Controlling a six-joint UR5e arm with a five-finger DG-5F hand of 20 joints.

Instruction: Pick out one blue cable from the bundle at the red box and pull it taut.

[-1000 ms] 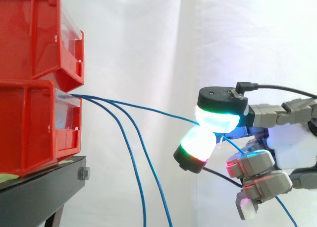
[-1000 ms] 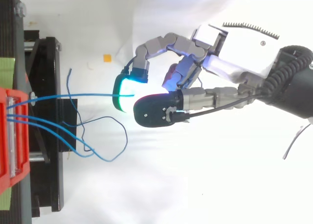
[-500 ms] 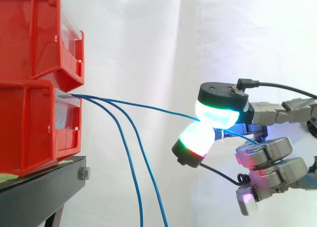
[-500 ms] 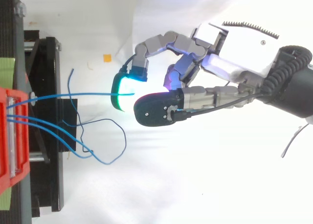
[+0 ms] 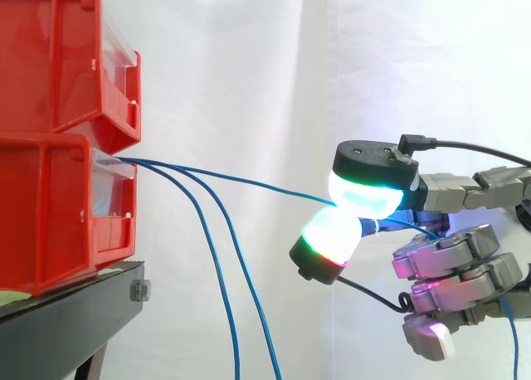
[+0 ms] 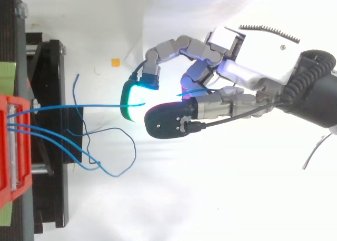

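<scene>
Three thin blue cables come out of the lower red bin [image 5: 58,214] at the left. One blue cable [image 5: 241,181] runs nearly straight to the right, with a slight sag, into the pinch of my hand [image 5: 465,255]. The pinching pads [image 5: 365,193] glow white and green, one above the cable and one below. My hand's other fingers are curled below, magenta-tipped. From above, the held cable [image 6: 79,106] stretches from the bin [image 6: 10,146] to my hand [image 6: 247,57], and its free end pokes out past the pinch. The other two cables [image 5: 220,289] hang down loose.
A second red bin [image 5: 58,65] is stacked above the lower one, both on a black stand [image 5: 75,314]. From above, the loose cables loop over the white floor [image 6: 121,162] beside the stand. A small orange mark [image 6: 115,62] lies on the floor.
The lower curled fingers have closed in further and shifted right. The pinch on the cable stays in place, and the cable's free end now shows behind the pads from above.
</scene>
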